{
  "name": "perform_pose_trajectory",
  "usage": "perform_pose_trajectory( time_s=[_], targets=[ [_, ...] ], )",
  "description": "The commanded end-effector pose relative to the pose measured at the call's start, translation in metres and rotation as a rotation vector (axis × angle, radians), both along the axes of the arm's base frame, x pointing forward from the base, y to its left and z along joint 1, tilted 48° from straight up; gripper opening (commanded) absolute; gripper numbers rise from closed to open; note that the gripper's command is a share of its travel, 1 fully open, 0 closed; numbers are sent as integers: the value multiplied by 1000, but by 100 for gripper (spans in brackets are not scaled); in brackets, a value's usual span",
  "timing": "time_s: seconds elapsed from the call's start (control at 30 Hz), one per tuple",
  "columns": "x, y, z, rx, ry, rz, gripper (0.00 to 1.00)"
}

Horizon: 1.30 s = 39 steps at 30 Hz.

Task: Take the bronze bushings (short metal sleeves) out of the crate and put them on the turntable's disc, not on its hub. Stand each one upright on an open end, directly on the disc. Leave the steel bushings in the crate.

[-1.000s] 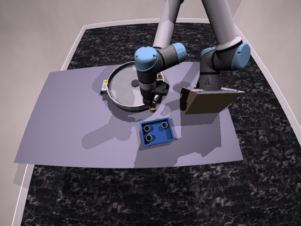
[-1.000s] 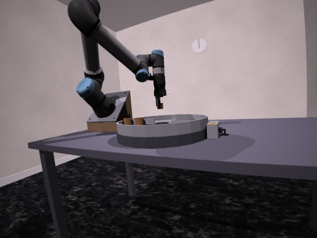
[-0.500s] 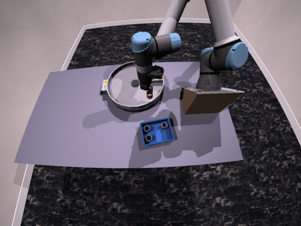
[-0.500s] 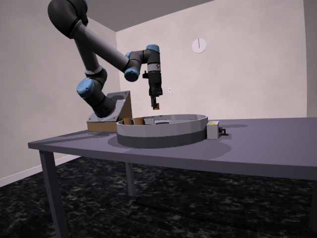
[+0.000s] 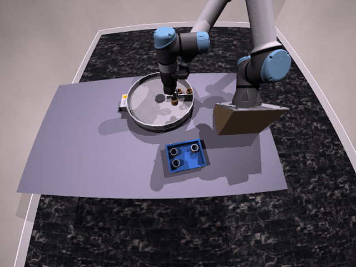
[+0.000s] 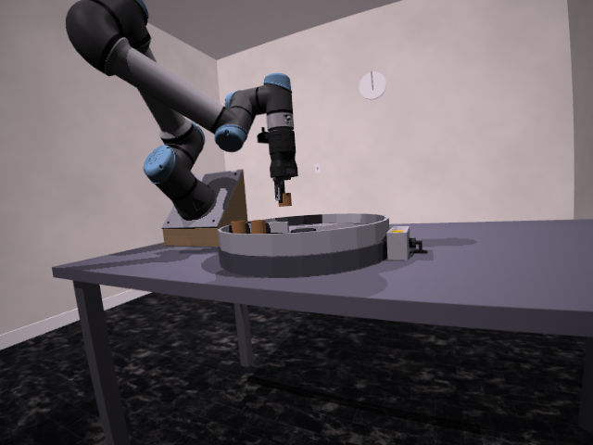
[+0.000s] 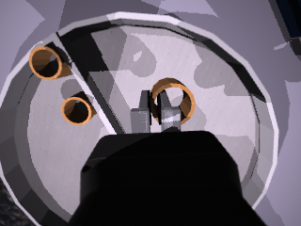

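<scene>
My gripper is shut on the wall of a bronze bushing, with one finger inside its bore. The bushing hangs upright above the turntable's disc, to one side of the dark hub. Two bronze bushings stand upright on the disc: one by the rim, one further in. The blue crate holds three steel bushings; no bronze shows there.
A thin upright divider runs from near the hub to the rim, between the standing bushings and the held one. A raised wall rings the disc. A small control box adjoins the turntable.
</scene>
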<state>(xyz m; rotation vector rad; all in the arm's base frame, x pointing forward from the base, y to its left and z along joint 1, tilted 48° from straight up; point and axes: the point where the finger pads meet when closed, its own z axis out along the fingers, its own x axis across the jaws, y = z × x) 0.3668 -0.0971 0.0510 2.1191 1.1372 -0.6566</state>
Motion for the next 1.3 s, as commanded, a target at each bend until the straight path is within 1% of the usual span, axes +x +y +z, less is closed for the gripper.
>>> perform_pose_trajectory(
  time_s=[0.0, 0.3, 1.27],
  targets=[
    [0, -12, 14, 5, 4, 8, 0],
    [1, -20, 23, 4, 2, 8, 0],
    [1, -20, 22, 4, 3, 9, 0]
  ],
)
